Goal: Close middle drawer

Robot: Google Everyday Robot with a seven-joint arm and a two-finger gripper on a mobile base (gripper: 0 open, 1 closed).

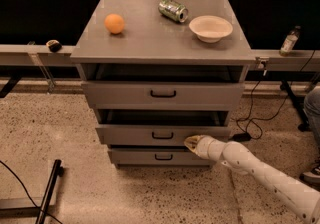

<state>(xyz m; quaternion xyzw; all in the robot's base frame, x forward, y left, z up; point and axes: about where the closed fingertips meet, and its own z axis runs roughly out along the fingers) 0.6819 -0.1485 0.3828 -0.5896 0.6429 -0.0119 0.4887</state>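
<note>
The grey cabinet (160, 43) has three drawers. The middle drawer (135, 134) has a flat grey front and a small black bar handle (162, 136). It stands out partway from the cabinet, with a wide dark gap above it. My gripper (190, 142) is at the end of the white arm coming from the lower right. Its tip touches the middle drawer's front, right of the handle, near the lower edge. The top drawer (162, 94) is slightly open too. The bottom drawer (160, 156) sits below.
On the cabinet top lie an orange (114, 23), a tipped can (173, 10) and a white bowl (210, 28). A bottle (289, 41) stands on the rail at right. Cables trail on the speckled floor at right. A black stand leg (47, 193) lies at lower left.
</note>
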